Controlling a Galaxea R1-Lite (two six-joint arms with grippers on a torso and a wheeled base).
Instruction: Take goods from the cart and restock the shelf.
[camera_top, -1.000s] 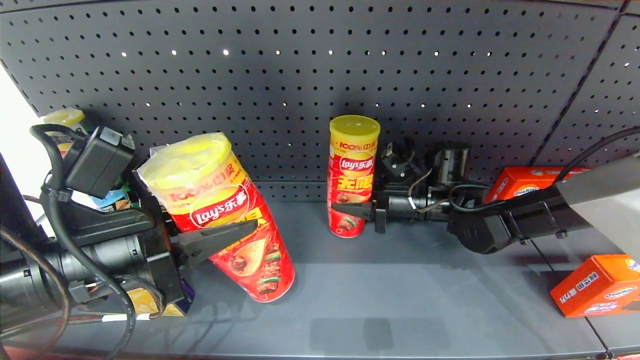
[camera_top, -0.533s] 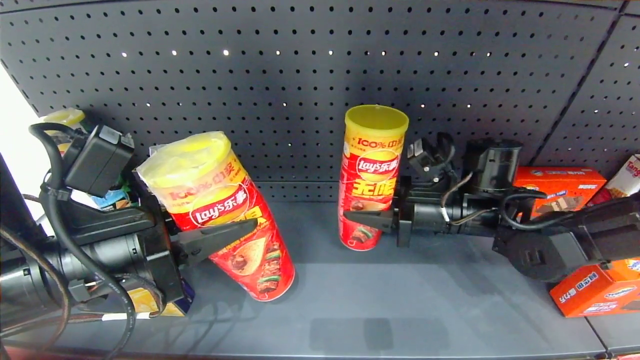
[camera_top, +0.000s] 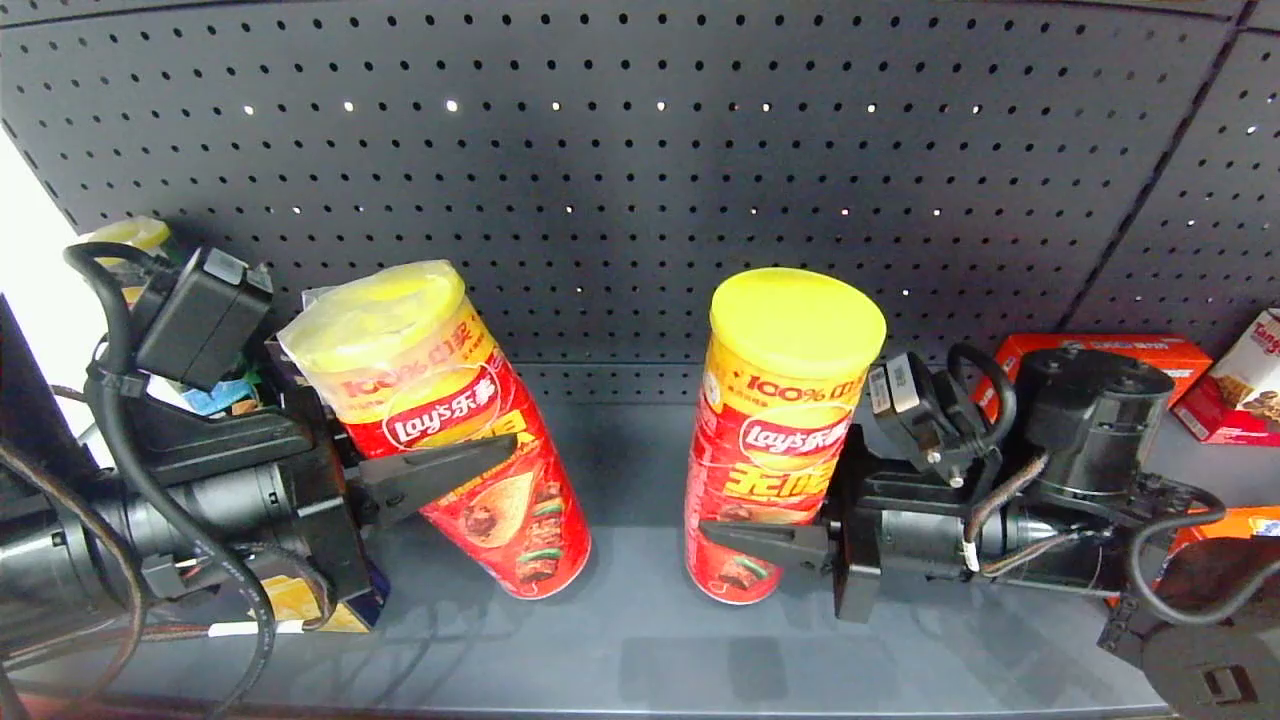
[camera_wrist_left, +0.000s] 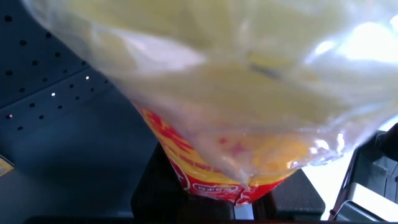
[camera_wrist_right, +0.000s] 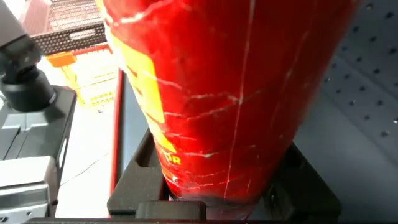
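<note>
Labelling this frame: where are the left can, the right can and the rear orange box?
left can (camera_top: 440, 425), head view, on its logo band.
right can (camera_top: 785, 440), head view, on its logo band.
rear orange box (camera_top: 1150, 350), head view, on its top face.

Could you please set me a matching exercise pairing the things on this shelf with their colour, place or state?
Things:
1. left can
2. right can
3. rear orange box
4. back panel

Descriptions:
A. lying to the right of both cans
B. leaning, clear film over its lid
C. bare yellow lid
D. dark grey, full of holes

Pairs: 1-B, 2-C, 3-A, 4-D.
</note>
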